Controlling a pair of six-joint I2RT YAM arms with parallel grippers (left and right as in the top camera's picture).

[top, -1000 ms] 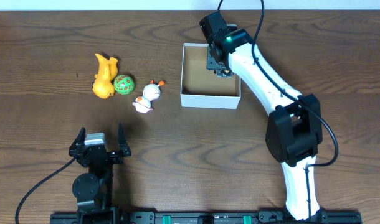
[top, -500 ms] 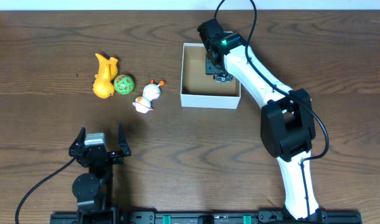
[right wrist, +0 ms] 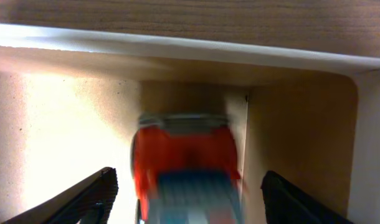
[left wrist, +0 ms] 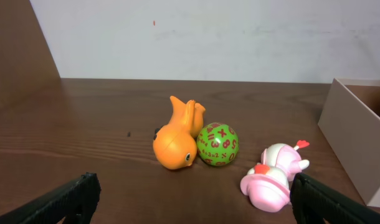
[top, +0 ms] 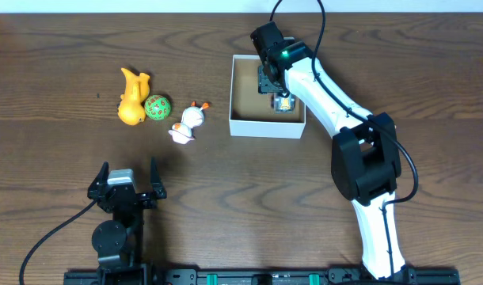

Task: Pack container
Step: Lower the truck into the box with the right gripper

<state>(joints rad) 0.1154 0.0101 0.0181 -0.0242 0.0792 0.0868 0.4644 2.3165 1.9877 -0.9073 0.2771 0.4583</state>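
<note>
- One toy (right wrist: 184,155) lies loose under the right claw (right wrist: 188,174), whose jaws have just spread, holding nothing.
- So the box (top: 265,127) gains it; fish (top: 132,99), ball (top: 156,107), chick (top: 188,123) wait far left.

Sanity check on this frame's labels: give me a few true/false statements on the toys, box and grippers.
1. Fish, ball and pink toy lie outside the box. True.
2. The box is empty. False: a red toy lies in it.
3. The left gripper is shut. False: it is open.
4. The right gripper is over the box. True.
</note>
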